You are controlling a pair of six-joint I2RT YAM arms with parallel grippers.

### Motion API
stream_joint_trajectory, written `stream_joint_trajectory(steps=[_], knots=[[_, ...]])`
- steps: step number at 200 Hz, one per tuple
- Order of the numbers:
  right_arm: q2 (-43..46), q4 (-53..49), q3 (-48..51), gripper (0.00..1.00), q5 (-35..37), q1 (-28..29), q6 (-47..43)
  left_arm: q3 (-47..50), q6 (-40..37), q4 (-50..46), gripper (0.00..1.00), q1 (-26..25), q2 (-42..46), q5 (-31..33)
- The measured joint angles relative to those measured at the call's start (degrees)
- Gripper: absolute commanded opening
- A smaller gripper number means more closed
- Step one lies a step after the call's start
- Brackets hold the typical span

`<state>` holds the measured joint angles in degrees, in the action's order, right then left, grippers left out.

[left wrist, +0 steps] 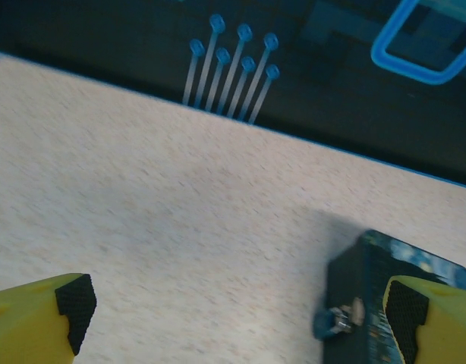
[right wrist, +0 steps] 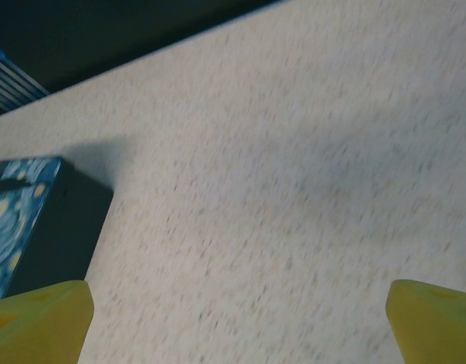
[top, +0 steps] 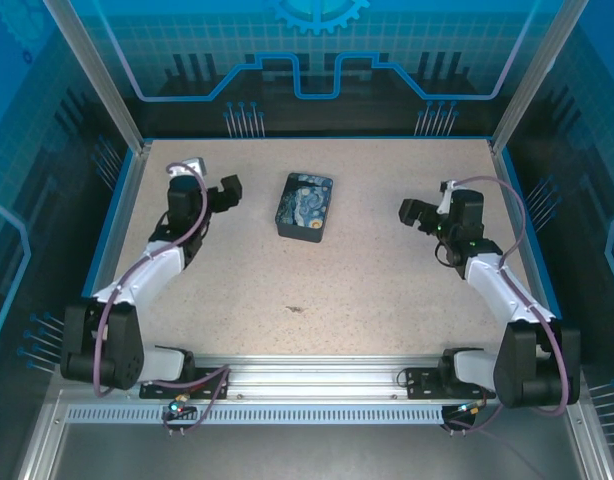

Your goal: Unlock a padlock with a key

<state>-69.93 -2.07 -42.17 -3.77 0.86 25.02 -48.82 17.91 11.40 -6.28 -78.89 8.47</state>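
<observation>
Speckled beige tabletop [top: 387,290] with a blue edge, inside an enclosure with blue printed walls [top: 317,60]. Tin box [top: 305,207] with the blue-and-yellow swirl print lies flat in the far middle of the table, between the two arms, lid up. Padlock [left wrist: 333,323] shows in the left wrist view: a tiny bluish-grey body with a bit of bright metal, hanging against the tin's dark side wall, low on the corner that faces the left arm. From the top view it's too small to make out. Left gripper [top: 227,192] sits just left of the tin and apart from it, pointing towards it. From its wrist camera the yellow fingers [left wrist: 36,318] with black pads stand spread wide and grip nothing; the tin's corner and the padlock lie close to the right-hand finger, and I can't tell if they touch. Right gripper [top: 413,212] is on the other side, further from the tin, also facing it. Its yellow fingertips [right wrist: 438,318] sit at the two bottom corners of its wrist view, fully apart, with bare table between them, holding nothing; the tin is off to the left in that view. Small dark speck [top: 295,310] lies on the table nearer the bases, roughly centre; too small to tell what it is.
</observation>
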Motion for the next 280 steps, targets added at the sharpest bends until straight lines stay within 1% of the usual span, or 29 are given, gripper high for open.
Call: stream_joint_trajectory(steps=[17, 46, 79, 115, 137, 158, 167, 184, 199, 219, 255, 280], knots=[[1.4, -3.8, 0.0, 1.00, -1.9, 0.2, 1.7, -4.5, 3.2, -3.9, 0.99, -2.1, -5.6, -2.2], [2.7, -8.2, 0.0, 1.00, -4.1, 0.4, 4.0, -11.9, 6.2, -9.8, 0.99, -6.7, -15.9, -4.1], [2.6, -11.9, 0.0, 1.00, -4.4, 0.4, 6.1, -17.2, 8.9, -13.2, 0.99, -13.4, -22.0, -5.2], [0.9, -14.5, -1.7, 1.00, -4.5, 0.6, 7.9, -18.4, 12.3, -13.5, 0.99, -21.7, -23.0, -7.2], [-2.3, -15.2, -5.2, 1.00, -4.7, 0.6, 8.7, -17.3, 15.0, -10.9, 0.99, -27.6, -22.4, -8.8], [-6.5, -16.0, -10.1, 1.00, -5.4, 0.7, 9.1, -13.5, 16.6, -9.2, 0.99, -33.0, -18.2, -7.8], [-8.5, -16.4, -12.3, 1.00, -5.8, 0.9, 9.1, -12.0, 16.9, -9.3, 0.99, -34.1, -15.7, -6.9], [-11.1, -16.6, -15.2, 1.00, -6.2, 1.4, 9.3, -11.2, 17.0, -10.1, 0.99, -33.5, -12.2, -5.0], [-12.9, -17.1, -16.8, 1.00, -6.4, 2.1, 9.3, -12.0, 16.9, -11.6, 0.99, -30.8, -10.7, -2.7], [-14.7, -17.8, -18.1, 1.00, -6.4, 2.8, 9.3, -14.0, 16.5, -15.0, 0.99, -26.7, -10.9, -0.5], [-16.3, -18.8, -18.7, 1.00, -6.1, 3.6, 9.8, -20.3, 15.0, -20.5, 0.99, -19.6, -16.7, 1.0], [-17.5, -20.3, -19.9, 1.00, -6.1, 3.6, 10.0, -24.4, 13.6, -23.0, 0.99, -17.6, -22.2, 1.0]])
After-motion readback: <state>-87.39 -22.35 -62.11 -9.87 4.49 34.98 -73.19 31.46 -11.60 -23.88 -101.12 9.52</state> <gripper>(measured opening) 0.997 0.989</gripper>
